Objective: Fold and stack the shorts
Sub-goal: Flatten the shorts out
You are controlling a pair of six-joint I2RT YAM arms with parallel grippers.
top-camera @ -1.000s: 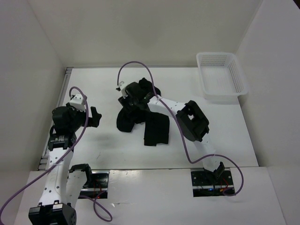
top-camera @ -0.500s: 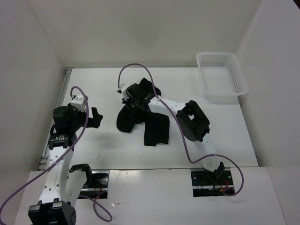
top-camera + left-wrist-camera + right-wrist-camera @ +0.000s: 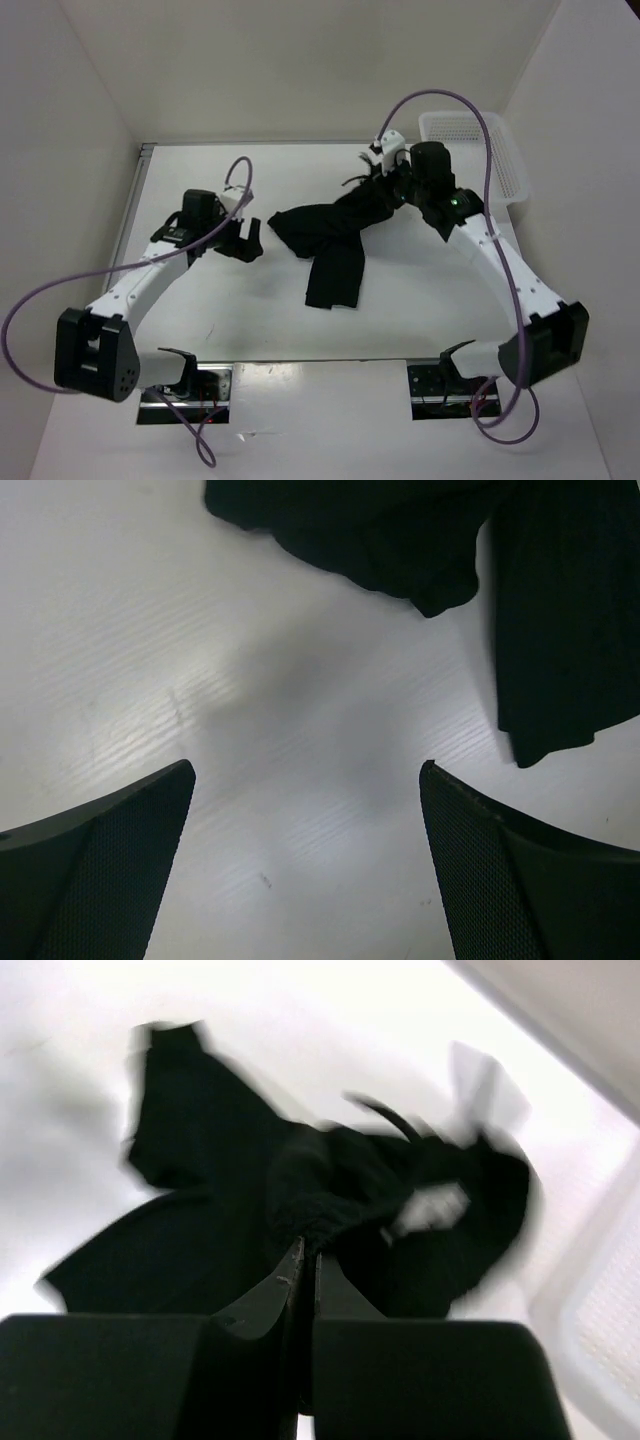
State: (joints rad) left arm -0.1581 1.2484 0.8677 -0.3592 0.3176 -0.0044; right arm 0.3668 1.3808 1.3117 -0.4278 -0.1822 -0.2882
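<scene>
The black shorts [image 3: 335, 225] lie in the middle of the table, pulled out in a band toward the back right, with one leg [image 3: 335, 280] trailing toward the front. My right gripper [image 3: 388, 185] is shut on the right end of the fabric and holds it raised. The right wrist view shows the shorts [image 3: 220, 1220] bunched at the closed right gripper [image 3: 307, 1250]. My left gripper [image 3: 250, 236] stands open just left of the shorts, apart from them. In the left wrist view the left gripper [image 3: 307, 770] has bare table between its fingers [image 3: 530, 880], and the shorts [image 3: 400, 540] lie ahead.
A white mesh basket [image 3: 512, 160] stands at the back right corner, partly behind my right arm; its wall [image 3: 600, 1330] also shows in the right wrist view. White walls close in the table on the left, back and right.
My right gripper shut on the shorts and pulled them toward the back right, stretching them out. My left arm swung right, toward the shorts' left end, still open.
</scene>
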